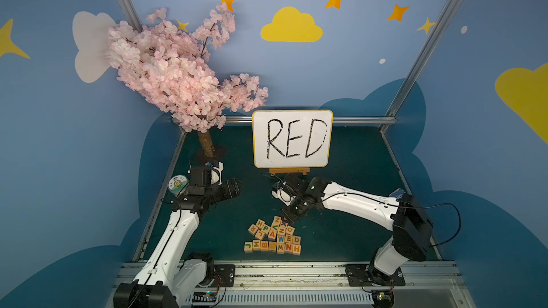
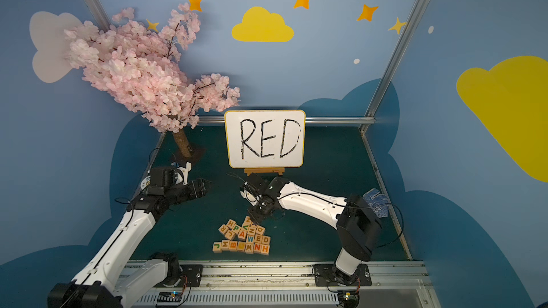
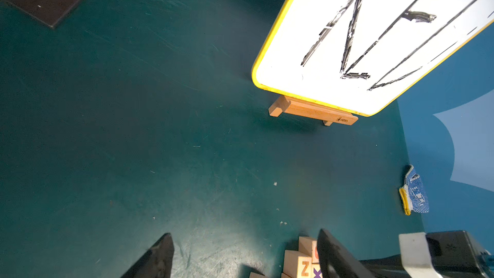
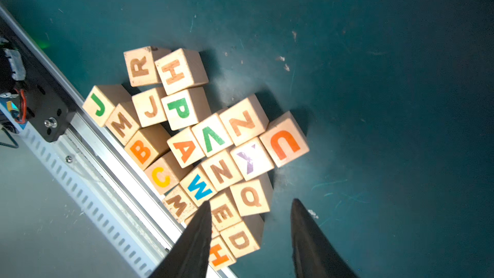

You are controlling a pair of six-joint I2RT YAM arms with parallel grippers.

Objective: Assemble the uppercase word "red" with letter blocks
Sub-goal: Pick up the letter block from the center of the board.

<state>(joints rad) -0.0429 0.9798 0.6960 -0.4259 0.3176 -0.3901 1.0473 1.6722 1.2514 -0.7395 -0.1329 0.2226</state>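
The letter blocks point(image 1: 272, 238) lie in a tight cluster near the table's front edge, seen in both top views. The R block point(image 4: 139, 66) sits at the cluster's left end point(image 1: 253, 229). The E block point(image 4: 223, 213) and the D block point(image 4: 240, 239) lie side by side at its right point(image 1: 288, 239). My right gripper point(image 4: 251, 201) hovers open over the cluster's far right part point(image 1: 286, 220), holding nothing; the E, D and Q blocks show below its fingers. My left gripper point(image 3: 245, 232) is open and empty over bare mat at the left point(image 1: 234, 188), away from the blocks.
A yellow-framed whiteboard point(image 1: 292, 139) reading RED stands on a wooden easel at the back. A pink blossom tree point(image 1: 178, 69) stands at the back left on a dark base plate. A round disc point(image 1: 177, 185) lies by the left arm. A blue glove point(image 3: 414, 191) lies at the right edge. A metal rail point(image 1: 281, 271) runs along the front.
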